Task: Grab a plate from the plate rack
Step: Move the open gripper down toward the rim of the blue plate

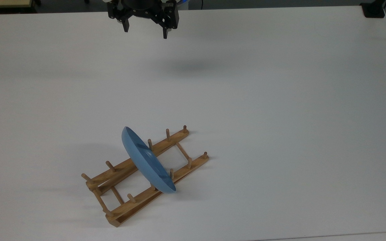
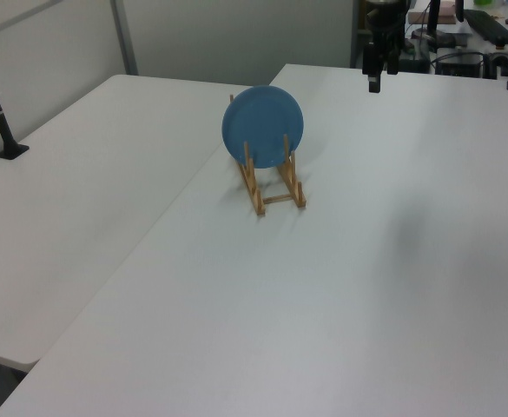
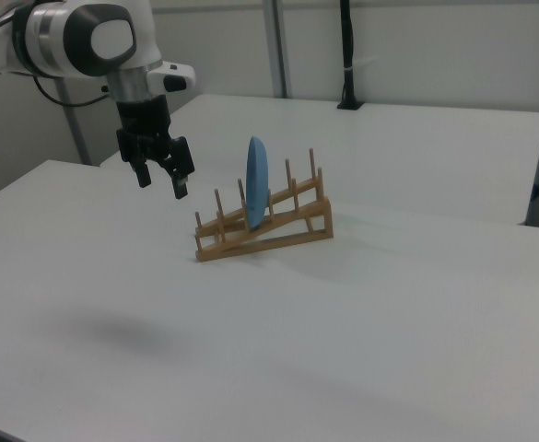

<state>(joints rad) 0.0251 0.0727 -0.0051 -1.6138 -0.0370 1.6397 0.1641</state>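
the plate [image 1: 147, 160] stands on edge in the plate rack [image 1: 136, 197]; the gripper [image 1: 145, 29], fingers apart, hovers near the table [image 1: 280, 100] edge; no legible markings.

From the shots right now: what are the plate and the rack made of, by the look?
Plate: plain blue with a matte, even surface and no glare spots, so likely plastic or melamine; matte-glazed ceramic can't be ruled out.
Rack: light-brown wood, probably bamboo or a pale hardwood, judging by its warm tan colour and round dowel pegs; the finish looks bare or lightly sealed, not glossy.
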